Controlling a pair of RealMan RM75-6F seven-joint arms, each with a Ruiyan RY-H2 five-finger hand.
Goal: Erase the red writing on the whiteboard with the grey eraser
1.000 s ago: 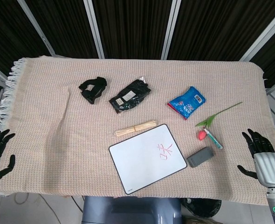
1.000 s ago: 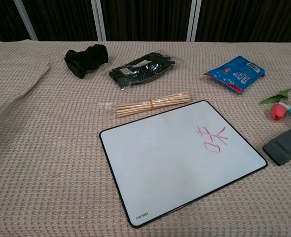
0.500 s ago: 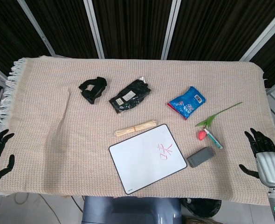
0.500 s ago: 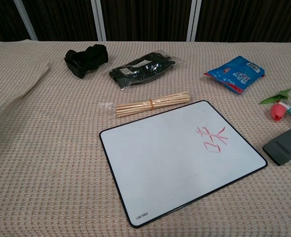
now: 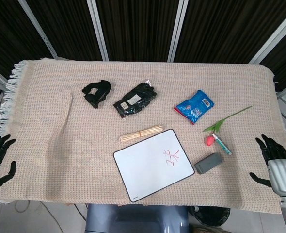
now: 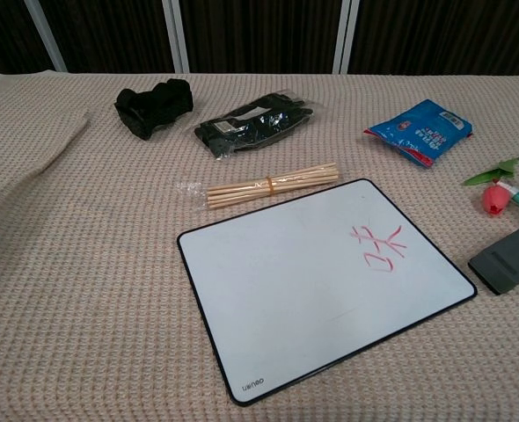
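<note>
Red writing (image 6: 378,248) remains untouched on the whiteboard (image 6: 286,281); the grey eraser (image 5: 209,163) lies unheld, inward of the right hand's (image 5: 278,167) seemingly spread, empty fingers (image 5: 268,146).

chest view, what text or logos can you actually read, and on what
"deli" in small grey print on the whiteboard, on its near edge by the bottom corner; the reading is uncertain.
Red writing on the whiteboard: handwritten strokes like a character, not legible.
Blue snack packet: print too blurred to read.
Black packaged item: white label too small to read.
</note>
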